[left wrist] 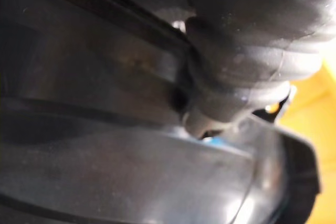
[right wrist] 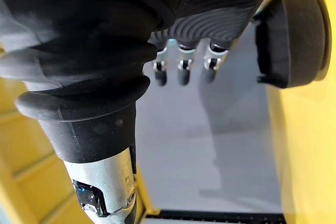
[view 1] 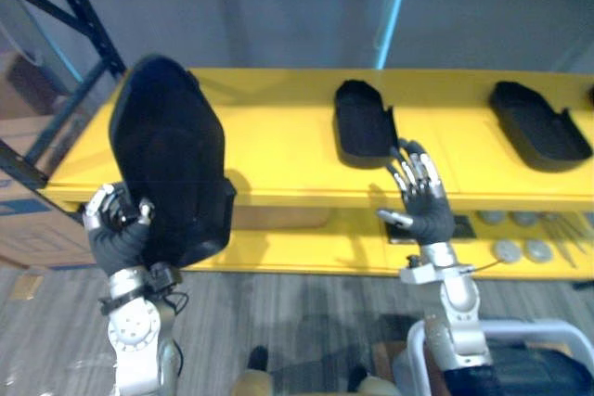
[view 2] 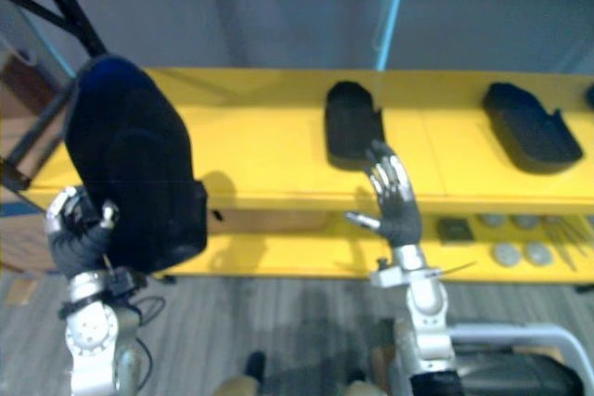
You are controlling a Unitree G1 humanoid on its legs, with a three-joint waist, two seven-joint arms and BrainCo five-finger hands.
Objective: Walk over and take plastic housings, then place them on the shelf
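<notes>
so the left hand point(view 1: 116, 224) had fingers curled round the housing point(view 1: 172, 159), right hand point(view 1: 422, 197) spread empty, best lowered flat onto the shelf point(view 1: 278, 150).

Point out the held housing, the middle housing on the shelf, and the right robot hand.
held housing point(view 1: 172, 159), left eye view, middle of its dark outer shell.
middle housing point(view 1: 362, 127), left eye view, its dark centre.
right robot hand point(view 1: 429, 206), left eye view, dark cover below the straight fingers.
</notes>
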